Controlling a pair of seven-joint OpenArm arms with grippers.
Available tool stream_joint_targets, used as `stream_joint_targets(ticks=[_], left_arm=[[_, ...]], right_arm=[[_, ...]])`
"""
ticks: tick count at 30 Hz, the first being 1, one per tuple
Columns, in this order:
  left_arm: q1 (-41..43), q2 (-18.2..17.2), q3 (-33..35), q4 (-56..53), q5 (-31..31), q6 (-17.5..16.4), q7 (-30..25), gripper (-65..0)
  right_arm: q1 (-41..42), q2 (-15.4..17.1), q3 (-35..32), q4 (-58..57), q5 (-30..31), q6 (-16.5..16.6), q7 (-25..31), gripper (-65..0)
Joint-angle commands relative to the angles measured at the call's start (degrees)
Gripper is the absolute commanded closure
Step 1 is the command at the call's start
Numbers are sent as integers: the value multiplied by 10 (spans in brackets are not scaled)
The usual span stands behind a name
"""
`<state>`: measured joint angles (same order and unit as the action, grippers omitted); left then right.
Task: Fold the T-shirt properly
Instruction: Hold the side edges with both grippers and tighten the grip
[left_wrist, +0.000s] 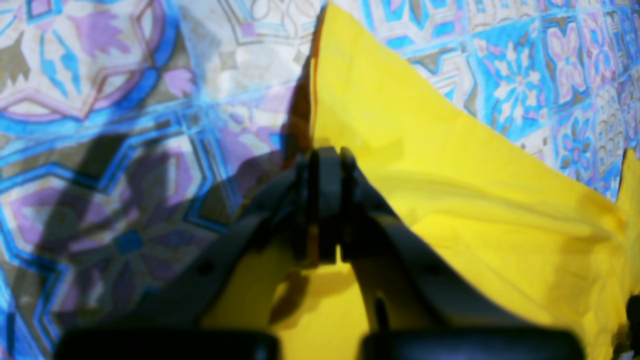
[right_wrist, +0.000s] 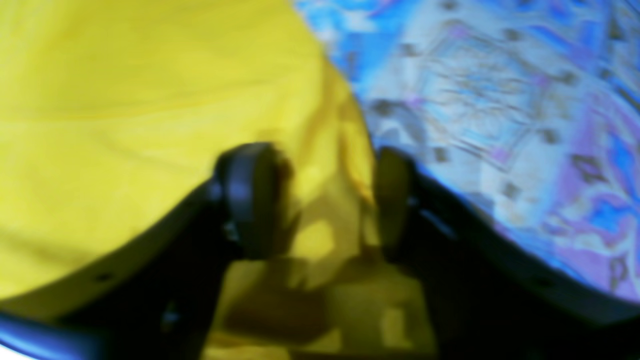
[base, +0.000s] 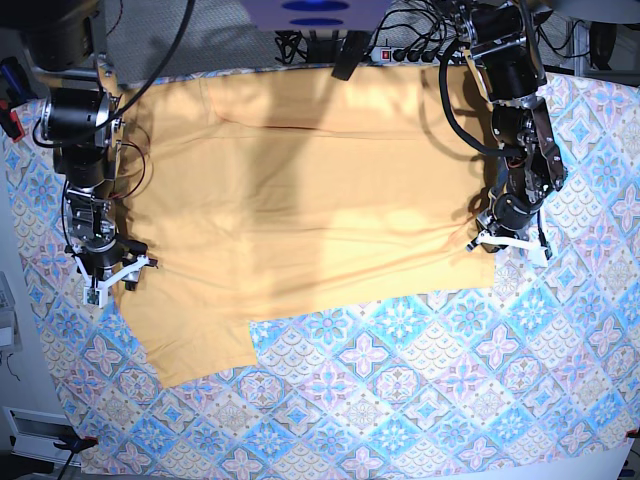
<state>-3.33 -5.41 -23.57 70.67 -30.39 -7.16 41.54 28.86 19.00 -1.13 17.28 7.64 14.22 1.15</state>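
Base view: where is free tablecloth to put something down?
Free: the tablecloth in front of the T-shirt, and the strip past the left end effector. Crowded: the shirt fills the back, with the right end effector at its other edge.

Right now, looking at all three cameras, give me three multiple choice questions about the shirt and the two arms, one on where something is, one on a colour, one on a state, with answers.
1. Where does the left gripper sit in the base view?
A. at the shirt's right edge
B. over bare tablecloth at the bottom
C. above the shirt's middle

2. What colours pattern the tablecloth?
A. red and green
B. blue and pink
C. plain grey

3. How do the right gripper's jaws stand?
A. pressed together
B. apart, with cloth between them
C. hidden from every camera

Answers:
1 A, it hangs at the right side edge of the T-shirt.
2 B, blue and pink tiles show around the shirt.
3 B, the right wrist view shows a gap between the jaws with yellow cloth in it.
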Motion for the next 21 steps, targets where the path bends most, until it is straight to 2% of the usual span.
stream_joint_targets(ticks=[1,4,9,21], left_arm=[[-9,-5,0,10,-4,-4,-8,0],[-9,-5,0,10,-4,-4,-8,0],[-9,-5,0,10,-4,-4,-8,0],[-9,-6,0,10,-4,-4,-8,0]], right_arm=[[9,6,-1,3,-2,23,-14,-230],[8,6,-1,16,0,30,-43,-130],[3,6,-1,59,0,31,-70,-52],[-89,10,9,261,2,31,-153,-38]])
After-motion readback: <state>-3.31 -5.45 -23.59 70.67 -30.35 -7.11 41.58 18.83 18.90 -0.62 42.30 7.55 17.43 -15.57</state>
